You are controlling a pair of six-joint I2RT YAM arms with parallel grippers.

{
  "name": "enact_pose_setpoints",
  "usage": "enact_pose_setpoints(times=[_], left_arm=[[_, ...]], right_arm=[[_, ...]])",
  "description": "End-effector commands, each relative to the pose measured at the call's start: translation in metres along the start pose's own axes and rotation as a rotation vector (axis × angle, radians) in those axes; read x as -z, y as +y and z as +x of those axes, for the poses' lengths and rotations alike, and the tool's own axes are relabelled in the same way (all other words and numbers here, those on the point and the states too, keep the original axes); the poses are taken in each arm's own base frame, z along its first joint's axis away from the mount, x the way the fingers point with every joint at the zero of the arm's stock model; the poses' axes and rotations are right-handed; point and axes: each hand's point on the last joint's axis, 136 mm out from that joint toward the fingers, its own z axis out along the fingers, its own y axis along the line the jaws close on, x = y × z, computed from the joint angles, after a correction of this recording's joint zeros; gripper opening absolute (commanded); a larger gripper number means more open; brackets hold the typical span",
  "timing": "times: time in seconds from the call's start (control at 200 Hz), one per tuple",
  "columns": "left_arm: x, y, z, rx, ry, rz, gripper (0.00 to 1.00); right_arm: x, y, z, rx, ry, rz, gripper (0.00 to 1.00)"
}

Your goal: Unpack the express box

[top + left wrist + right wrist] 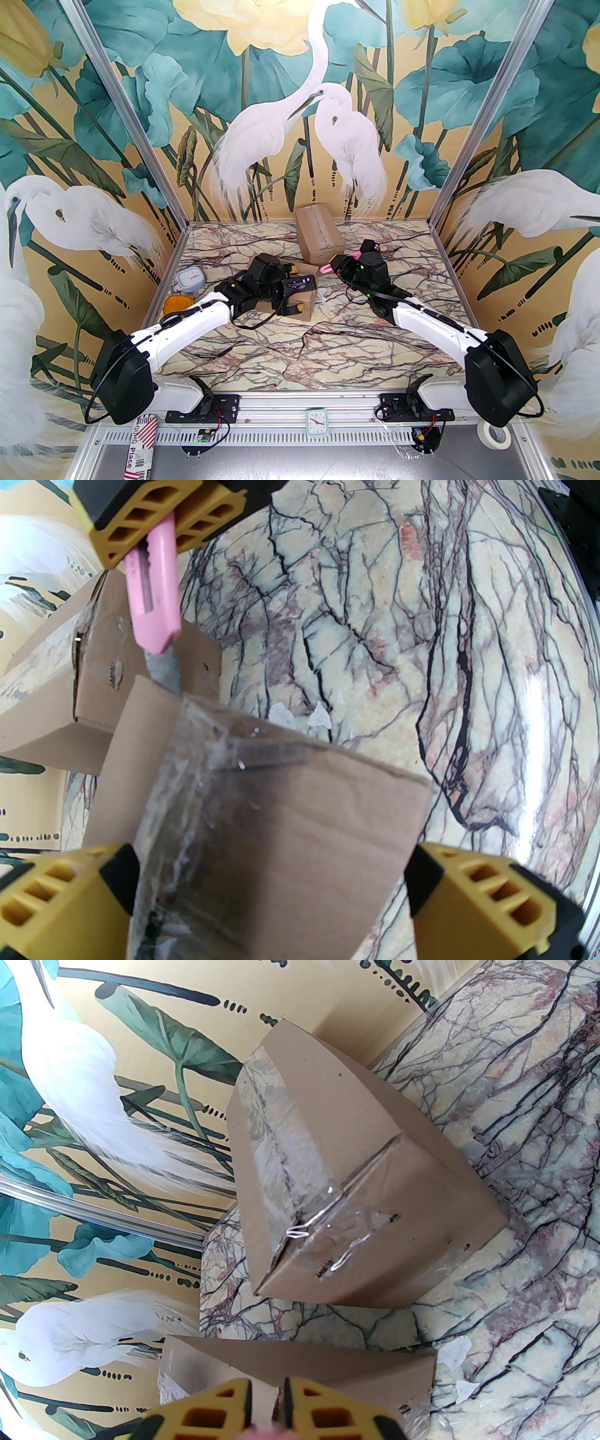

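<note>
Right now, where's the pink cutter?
The pink cutter is in the right gripper, mid-table in the top view, blade at the taped edge of the near box.

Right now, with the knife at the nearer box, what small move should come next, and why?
Probably press the blade into the tape at the nearer box's edge and begin the cut. The right gripper is shut on the pink knife, its blade meets that edge, and the left gripper holds that box.

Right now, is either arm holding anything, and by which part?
The right gripper is shut on the pink utility knife, gripping its handle. The left gripper holds the near box by its sides, fingers wide apart.
</note>
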Motion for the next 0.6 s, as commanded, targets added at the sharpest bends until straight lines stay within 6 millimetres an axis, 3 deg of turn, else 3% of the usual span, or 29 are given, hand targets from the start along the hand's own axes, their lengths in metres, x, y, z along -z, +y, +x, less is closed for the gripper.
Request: enact_pose_setpoints(times=[0.0, 0.34, 0.595], left_arm=[[-0.003, 0.001, -0.007, 0.011, -0.022, -0.001, 0.99], [-0.006, -0.003, -0.001, 0.022, -0.012, 0.007, 1.00], [-0.005, -0.003, -0.002, 0.021, -0.016, 0.006, 1.00]], right_arm=[[0.000, -0.002, 0.003, -0.016, -0.007, -0.012, 0.00], [0.018, 0.002, -0.008, -0.014, -0.069, -0.023, 0.00], [0.002, 0.004, 0.000, -0.027, -0.029, -0.055, 0.00]])
